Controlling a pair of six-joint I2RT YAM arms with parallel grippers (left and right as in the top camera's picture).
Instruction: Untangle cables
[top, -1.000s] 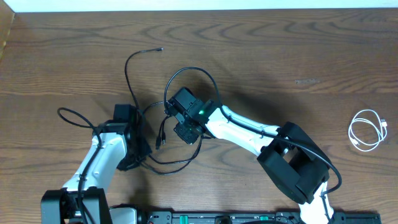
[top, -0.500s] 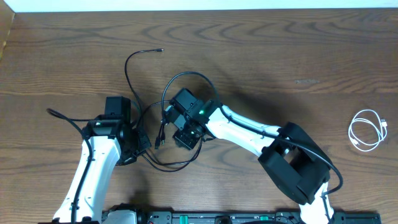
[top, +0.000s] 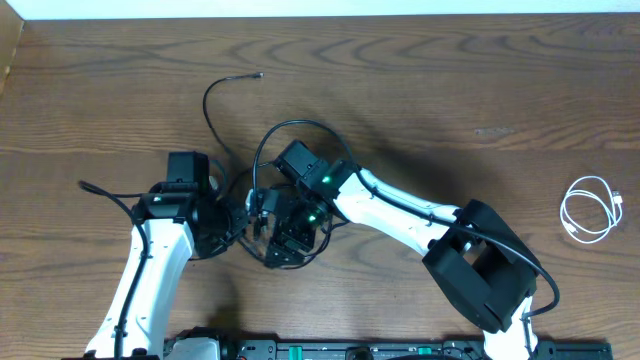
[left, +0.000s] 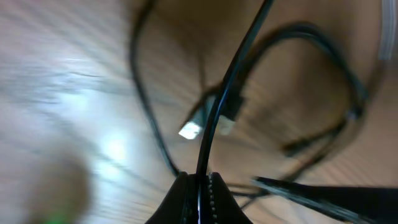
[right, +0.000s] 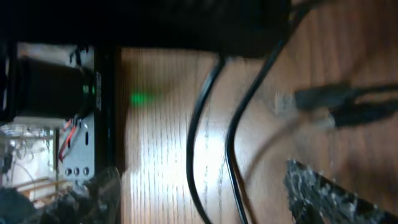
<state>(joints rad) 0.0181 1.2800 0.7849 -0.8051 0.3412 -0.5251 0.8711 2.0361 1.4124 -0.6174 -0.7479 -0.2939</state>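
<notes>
Now, left hand (left: 200, 180) clamped on black cable (left: 227, 93), looped at bench (top: 450, 80) centre; right hand (top: 281, 240) apart, empty, above loops; white cable (top: 590, 208) coiled far right. Best: pull slow, sideways, watching plugs (left: 208, 121) for snags.

The black cables (top: 293, 124) lie tangled on the wooden worktop (top: 450, 80) between the left end effector (top: 226, 232) and the right end effector (top: 282, 245). One loop arches just beyond the right end effector, and one plug end trails farther out. A coiled white cable (top: 590, 208) lies well apart, off to its right
</notes>
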